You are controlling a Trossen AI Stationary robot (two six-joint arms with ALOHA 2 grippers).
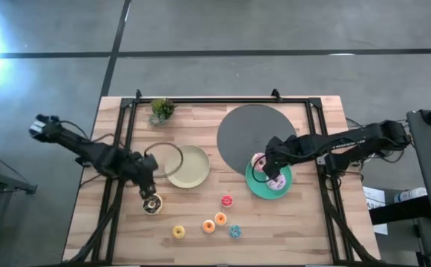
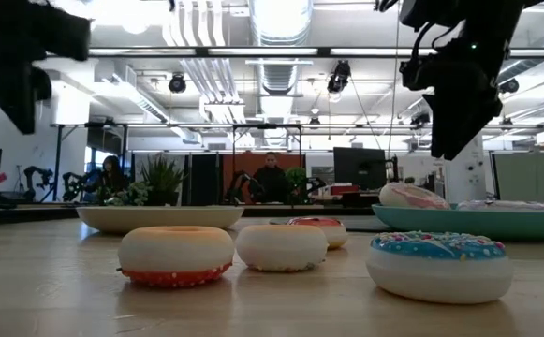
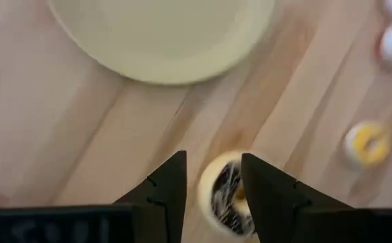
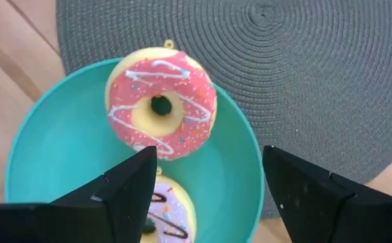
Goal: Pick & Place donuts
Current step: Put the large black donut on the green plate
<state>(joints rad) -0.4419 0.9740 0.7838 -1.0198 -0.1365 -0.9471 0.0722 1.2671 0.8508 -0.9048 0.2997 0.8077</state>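
My left gripper, part open, is still well above the brown donut; my right gripper, open and empty, hovers over the pink donut.

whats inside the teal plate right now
Two toy donuts lie in the round teal plate: a pink-iced ring with white drizzle, fully visible, and a lilac sprinkled ring, partly cut off at the view's edge. The right hand hovers open above.
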